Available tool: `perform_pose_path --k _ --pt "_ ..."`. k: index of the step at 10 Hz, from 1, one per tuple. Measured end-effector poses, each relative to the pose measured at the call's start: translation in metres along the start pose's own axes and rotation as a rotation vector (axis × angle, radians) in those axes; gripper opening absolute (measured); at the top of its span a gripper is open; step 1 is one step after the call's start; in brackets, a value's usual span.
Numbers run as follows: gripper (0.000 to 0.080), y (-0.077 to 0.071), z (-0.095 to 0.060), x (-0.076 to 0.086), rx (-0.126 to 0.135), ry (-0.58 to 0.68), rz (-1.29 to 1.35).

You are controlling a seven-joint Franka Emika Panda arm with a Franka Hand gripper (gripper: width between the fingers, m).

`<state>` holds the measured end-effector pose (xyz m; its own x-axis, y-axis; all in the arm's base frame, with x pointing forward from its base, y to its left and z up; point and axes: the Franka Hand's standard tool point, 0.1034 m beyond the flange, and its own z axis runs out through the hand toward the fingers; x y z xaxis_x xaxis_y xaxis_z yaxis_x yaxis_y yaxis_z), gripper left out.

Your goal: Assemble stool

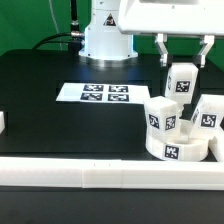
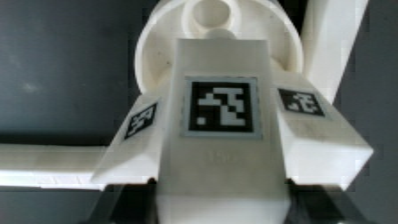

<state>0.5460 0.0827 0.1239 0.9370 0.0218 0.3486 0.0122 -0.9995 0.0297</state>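
My gripper [image 1: 182,60] is shut on a white leg block [image 1: 181,82] with a black-and-white tag and holds it upright above the round seat disc [image 1: 178,152] at the exterior view's right. Two more leg blocks stand on the disc, one nearer the exterior view's left [image 1: 160,117] and one nearer its right [image 1: 208,115]. In the wrist view the held leg [image 2: 222,110] fills the middle, with a dark finger on each side at my gripper [image 2: 222,205]. The seat disc [image 2: 214,25] and both other legs [image 2: 139,122] [image 2: 304,101] show behind it.
The marker board [image 1: 100,94] lies flat on the black table, to the exterior view's left of the disc. A long white rail [image 1: 100,178] runs along the front edge and also shows in the wrist view [image 2: 45,162]. The arm's base [image 1: 105,40] stands at the back.
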Motion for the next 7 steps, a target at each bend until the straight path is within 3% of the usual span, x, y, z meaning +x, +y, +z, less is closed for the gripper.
perform_pose_path --k 7 --pt "0.0334 0.0052 0.0053 -0.0073 -0.007 0.01 -0.007"
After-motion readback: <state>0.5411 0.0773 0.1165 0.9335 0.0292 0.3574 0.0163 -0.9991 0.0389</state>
